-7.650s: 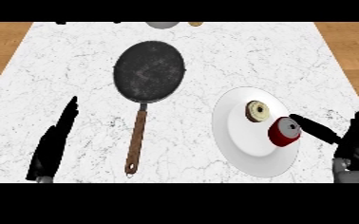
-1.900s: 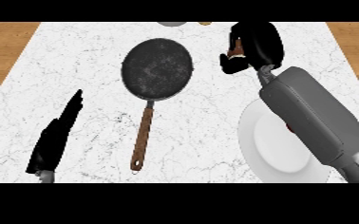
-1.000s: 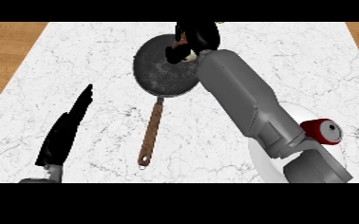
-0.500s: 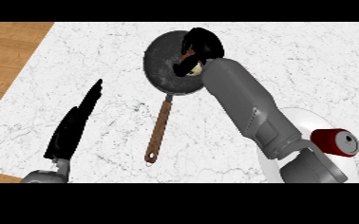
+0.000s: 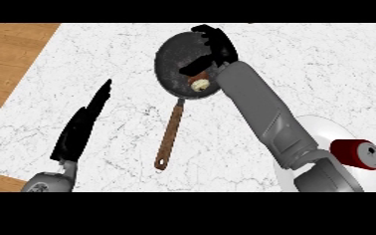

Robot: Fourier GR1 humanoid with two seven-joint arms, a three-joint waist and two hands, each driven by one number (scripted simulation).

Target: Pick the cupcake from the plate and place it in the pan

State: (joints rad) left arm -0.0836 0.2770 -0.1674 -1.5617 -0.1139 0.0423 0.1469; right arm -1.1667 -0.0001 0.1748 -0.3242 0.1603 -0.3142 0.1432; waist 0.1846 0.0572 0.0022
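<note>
Right hand (image 5: 213,47) is over the pan (image 5: 180,62), fingers spread wide; cupcake (image 5: 199,83) sits at approx. 5 o'clock inside. We lift straight up, w/o nudging it. Left hand (image 5: 81,127) rests, fingers straight.

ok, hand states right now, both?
Left hand: open, fingers straight, holding nothing.
Right hand: over the pan, cupcake just beneath; whether it grips it cannot be told.
</note>
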